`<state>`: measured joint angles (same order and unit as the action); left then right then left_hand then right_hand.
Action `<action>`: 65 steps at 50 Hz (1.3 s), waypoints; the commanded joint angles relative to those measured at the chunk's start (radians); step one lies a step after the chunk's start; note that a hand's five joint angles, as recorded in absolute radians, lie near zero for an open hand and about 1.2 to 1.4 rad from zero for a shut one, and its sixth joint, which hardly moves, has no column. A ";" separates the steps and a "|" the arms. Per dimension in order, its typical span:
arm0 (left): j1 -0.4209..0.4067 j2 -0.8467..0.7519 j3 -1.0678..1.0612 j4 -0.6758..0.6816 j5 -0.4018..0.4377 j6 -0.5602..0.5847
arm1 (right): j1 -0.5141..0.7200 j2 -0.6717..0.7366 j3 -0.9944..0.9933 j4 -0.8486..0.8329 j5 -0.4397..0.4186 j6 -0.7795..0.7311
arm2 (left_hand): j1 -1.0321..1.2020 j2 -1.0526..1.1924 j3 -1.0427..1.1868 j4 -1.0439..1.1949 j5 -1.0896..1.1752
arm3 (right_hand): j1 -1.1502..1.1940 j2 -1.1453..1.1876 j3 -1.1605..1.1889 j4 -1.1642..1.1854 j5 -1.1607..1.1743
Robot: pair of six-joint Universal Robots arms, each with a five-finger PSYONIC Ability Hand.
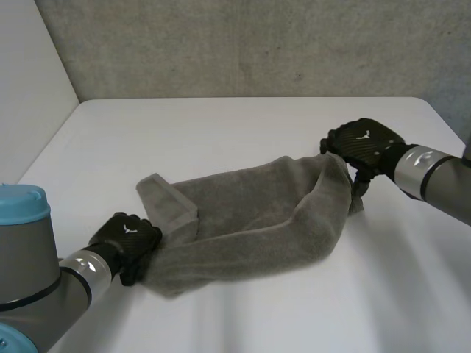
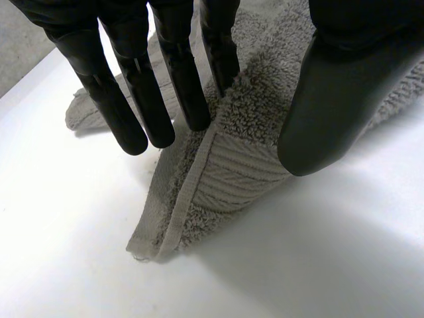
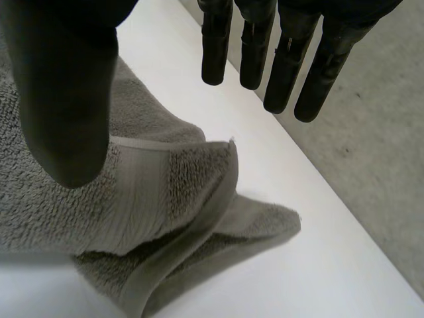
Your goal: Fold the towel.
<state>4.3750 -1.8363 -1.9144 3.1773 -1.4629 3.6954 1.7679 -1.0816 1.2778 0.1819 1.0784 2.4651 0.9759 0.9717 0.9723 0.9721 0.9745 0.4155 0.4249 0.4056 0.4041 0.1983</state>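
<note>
Starting at my left hand (image 1: 129,237): it's at the near end of the towel (image 1: 250,213), close to my side of the table (image 1: 243,125). In the wrist view the cloth bunches up between my straight fingers (image 2: 189,86) and the thumb (image 2: 324,112). I'd call that a pinch on the short edge, just in from the corner (image 2: 156,238), which droops onto the table past my fingertips.

Moving across, the towel isn't flat at all. It's a rumpled grey band whose long axis runs diagonally, from my left hand away and over toward my right. A flap (image 1: 168,197) is doubled over just beside the left hand, and the middle sags on the table.

Then there's the right hand (image 1: 362,145), at the far end. This one's spread. Its fingers (image 3: 215,53) are straight and hang over bare table beyond the towel's edge, touching no cloth. The right thumb (image 3: 63,99) sits over the banded end, and I can't tell if it's touching. The far corner (image 3: 199,172) lies folded on itself just under the palm.

That's what everything hinges on, I reckon. Each end has a hand at it, but only the left has a hold. The far corner is right below the right hand, so that hand needs to close on it before the ends can come together along that diagonal.
</note>
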 commanded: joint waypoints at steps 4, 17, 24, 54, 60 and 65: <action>-0.002 -0.003 -0.008 0.006 -0.007 0.000 | 0.048 0.187 -0.132 0.008 0.017 -0.178 | -0.108 -0.104 -0.104 -0.104 -0.281 | -0.046 -0.055 -0.036 -0.034 -0.003; -0.008 -0.024 -0.006 0.012 -0.007 0.002 | 0.056 0.293 -0.244 0.056 0.077 -0.278 | 0.218 0.222 0.222 0.222 0.045 | 0.630 0.620 0.639 0.641 0.672; -0.012 0.014 0.043 0.012 -0.020 0.000 | 0.076 0.177 -0.210 0.047 0.068 -0.177 | 0.420 0.425 0.424 0.424 0.247 | 0.981 0.971 0.991 0.992 1.023; -0.017 0.200 -0.035 0.064 -0.033 -0.078 | 0.018 -0.026 0.035 -0.007 0.028 0.002 | 0.420 0.425 0.424 0.424 0.247 | 0.014 0.004 0.024 0.025 0.056; -0.012 0.196 -0.078 0.079 -0.033 -0.075 | 0.019 0.055 -0.030 -0.009 0.067 -0.044 | 0.420 0.425 0.424 0.424 0.247 | -0.104 -0.114 -0.094 -0.093 -0.062; -0.012 0.198 -0.104 0.092 -0.033 -0.075 | 0.018 0.144 -0.100 -0.009 0.084 -0.049 | 0.420 0.425 0.424 0.424 0.247 | -0.096 -0.105 -0.086 -0.084 -0.053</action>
<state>4.3617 -1.6417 -1.9887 3.2561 -1.4956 3.6196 1.7864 -1.0323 1.2591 0.1731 1.1366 2.4270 1.4111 1.4881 1.5424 1.5093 1.4608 0.3863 0.3909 0.3739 0.3689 0.1573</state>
